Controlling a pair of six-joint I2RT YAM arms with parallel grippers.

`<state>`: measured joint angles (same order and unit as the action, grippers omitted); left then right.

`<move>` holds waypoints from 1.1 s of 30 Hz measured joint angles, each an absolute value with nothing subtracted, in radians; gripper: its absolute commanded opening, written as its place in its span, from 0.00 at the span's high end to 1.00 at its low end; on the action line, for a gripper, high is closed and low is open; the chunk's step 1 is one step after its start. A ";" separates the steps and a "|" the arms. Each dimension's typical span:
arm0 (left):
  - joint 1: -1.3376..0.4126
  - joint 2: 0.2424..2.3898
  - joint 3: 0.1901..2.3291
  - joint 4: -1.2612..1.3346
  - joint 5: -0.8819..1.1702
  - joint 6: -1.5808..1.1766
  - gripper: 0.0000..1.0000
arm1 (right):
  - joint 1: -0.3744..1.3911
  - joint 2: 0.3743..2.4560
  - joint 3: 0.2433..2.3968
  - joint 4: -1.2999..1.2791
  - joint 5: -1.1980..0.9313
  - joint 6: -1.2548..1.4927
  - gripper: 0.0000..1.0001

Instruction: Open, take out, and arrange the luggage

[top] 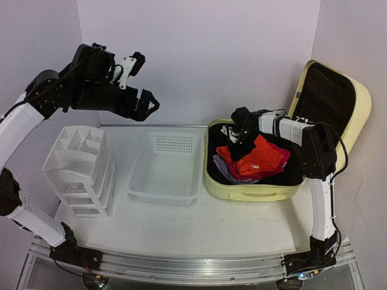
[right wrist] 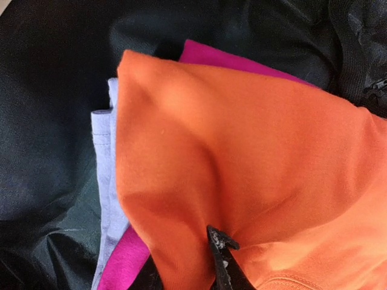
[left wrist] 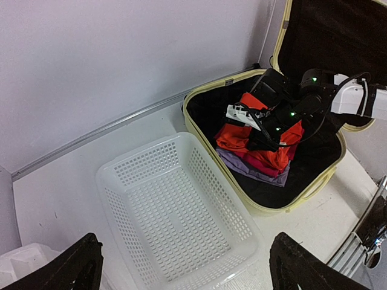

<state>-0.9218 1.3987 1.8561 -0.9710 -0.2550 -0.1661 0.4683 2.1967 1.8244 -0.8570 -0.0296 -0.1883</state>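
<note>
The pale yellow luggage (top: 254,192) lies open at the right of the table, its black-lined lid (top: 329,96) standing up at its right side. Inside is a stack of folded clothes: an orange garment (top: 257,158) on top, then a magenta one (right wrist: 121,260) and a lilac one (right wrist: 103,151). My right gripper (top: 240,145) is down on the stack. In the right wrist view a raised fold of the orange garment (right wrist: 242,139) sits pinched between its jaws (right wrist: 181,254). My left gripper (top: 148,103) hangs high over the table's left, open and empty, above the basket.
A white mesh basket (top: 136,181) sits empty in the middle of the table, just left of the luggage. A white plastic drawer organizer (top: 81,169) stands at the far left. White walls close the back and both sides.
</note>
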 measured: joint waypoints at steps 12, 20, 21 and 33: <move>-0.922 1.399 1.856 -0.971 -0.245 -0.175 0.03 | 0.447 2.175 1.826 -0.873 -0.045 -0.220 0.90; -0.922 1.399 1.856 -0.971 -0.238 -0.176 0.03 | 0.411 2.168 1.826 -0.887 -0.124 -0.228 1.00; -0.922 1.399 1.856 -0.971 -0.237 -0.176 0.03 | 0.407 2.168 1.828 -0.889 -0.139 -0.224 1.00; -0.922 1.403 1.857 -0.971 -0.236 -0.176 0.03 | 0.369 2.168 1.848 -0.911 -0.326 -0.150 1.00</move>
<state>-0.9218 1.4029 1.8572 -0.9710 -0.2359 -0.1757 0.3687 2.1685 1.8481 -0.9112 -0.3260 -0.1501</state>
